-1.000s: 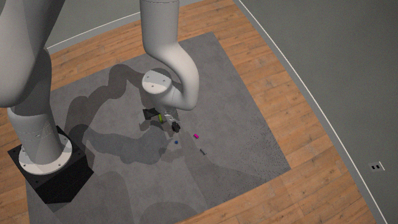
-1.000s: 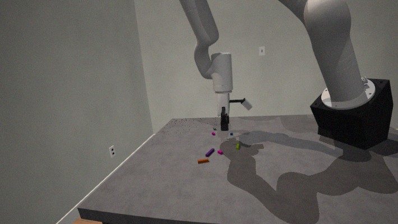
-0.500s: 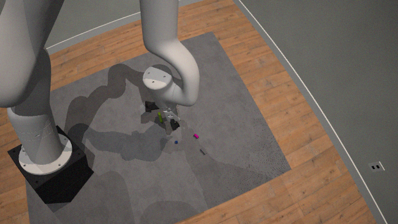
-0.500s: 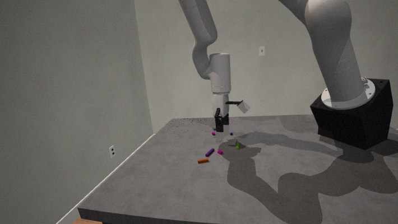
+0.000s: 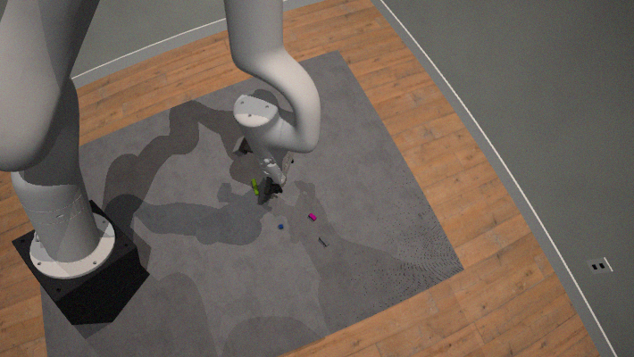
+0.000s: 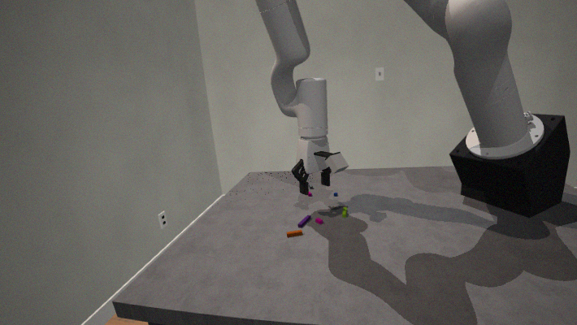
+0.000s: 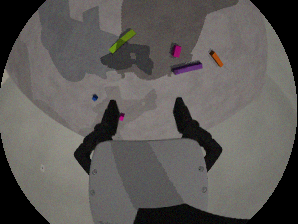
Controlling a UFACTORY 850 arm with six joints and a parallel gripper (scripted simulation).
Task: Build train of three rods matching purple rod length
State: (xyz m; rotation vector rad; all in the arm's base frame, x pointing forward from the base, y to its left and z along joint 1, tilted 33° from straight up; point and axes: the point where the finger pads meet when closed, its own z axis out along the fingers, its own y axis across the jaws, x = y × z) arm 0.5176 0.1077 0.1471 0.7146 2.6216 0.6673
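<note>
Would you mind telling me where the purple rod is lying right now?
In the exterior view the purple rod lies flat on the grey table, between the orange rod and a magenta rod, nearer the camera than the open gripper.

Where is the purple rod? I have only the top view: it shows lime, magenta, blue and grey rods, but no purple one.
Observer: The arm hides it from you. In the exterior view the purple rod lies flat near an orange rod and a second magenta rod.
Operator: Is the gripper holding anything?
Observer: No. The wrist view shows the gripper wide open, with nothing between its fingers.
</note>
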